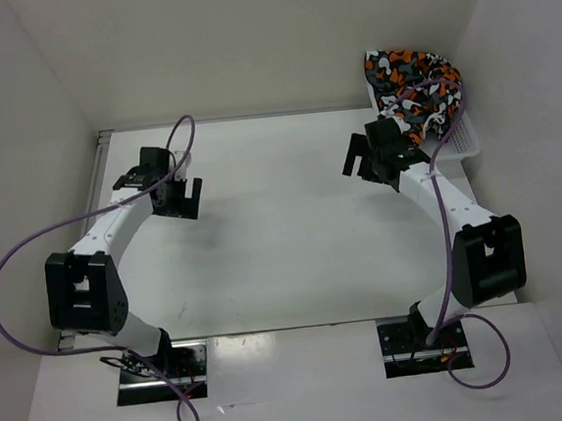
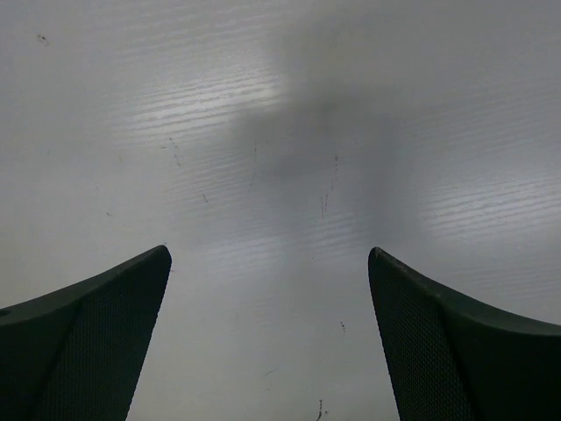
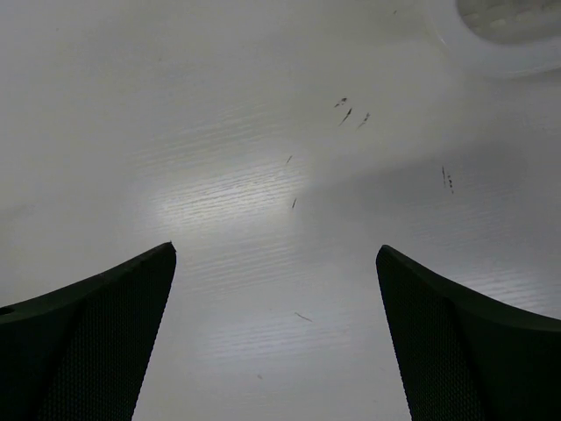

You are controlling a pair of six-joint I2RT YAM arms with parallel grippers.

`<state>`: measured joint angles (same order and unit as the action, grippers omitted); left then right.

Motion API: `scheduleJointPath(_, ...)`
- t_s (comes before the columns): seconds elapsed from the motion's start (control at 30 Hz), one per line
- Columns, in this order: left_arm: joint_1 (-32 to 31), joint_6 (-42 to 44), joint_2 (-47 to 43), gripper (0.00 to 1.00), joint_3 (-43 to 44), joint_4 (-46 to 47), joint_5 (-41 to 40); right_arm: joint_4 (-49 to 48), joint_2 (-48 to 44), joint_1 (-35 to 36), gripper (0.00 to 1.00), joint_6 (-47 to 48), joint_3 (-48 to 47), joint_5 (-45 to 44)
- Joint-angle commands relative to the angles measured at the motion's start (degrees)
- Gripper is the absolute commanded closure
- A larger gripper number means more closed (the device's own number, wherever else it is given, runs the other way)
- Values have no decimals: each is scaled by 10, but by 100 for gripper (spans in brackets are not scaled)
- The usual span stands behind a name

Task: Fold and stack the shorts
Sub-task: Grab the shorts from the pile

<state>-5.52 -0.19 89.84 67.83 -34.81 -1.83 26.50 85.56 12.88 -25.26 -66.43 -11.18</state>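
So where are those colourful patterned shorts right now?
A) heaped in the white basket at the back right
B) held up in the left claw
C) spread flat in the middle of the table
A: the shorts lie bunched in the white basket at the far right corner of the table.

A white table [image 1: 284, 250] sits enclosed by plain white walls [image 1: 246, 36].
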Motion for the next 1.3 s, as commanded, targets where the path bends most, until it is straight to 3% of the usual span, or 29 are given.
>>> scheduleJointPath(0.0, 2, 2, -39, 0, -20, 26, 25, 0, -29, 8, 0, -1, -10, -54)
scheduleJointPath(0.03, 2, 2, -39, 0, -25, 26, 18, 0, -36, 13, 0, -8, -10, -54)
scheduleJointPath(0.23, 2, 2, -87, 0, -51, 55, 9, 15, -78, 30, 0, 2, -15, -250)
scheduleJointPath(0.33, 7, 2, -75, 0, -25, 41, 42, 21, -87, 30, 0, -6, -15, -277)
scheduleJointPath(0.43, 7, 2, -56, 0, -12, 34, 42, 21, -100, 30, 0, -22, -15, -274)
scheduleJointPath(0.6, 7, 2, -50, 0, -12, 29, 47, -109, -175, 11, 0, -8, 45, -168)
scheduleJointPath(0.7, 7, 2, -56, 0, -12, 29, 53, -78, -132, -114, 0, -55, -4, -30)
scheduleJointPath(0.77, 7, 2, -56, 0, -17, 29, 53, -70, -69, -181, 1, -80, -44, 2)
scheduleJointPath(0.87, 7, 2, -56, 0, -17, 29, 58, -64, -16, -211, 9, -102, -92, 17)
scheduleJointPath(1.27, 7, 2, -45, 0, -1, 18, 63, -28, 286, -247, 10, -132, -337, 29)
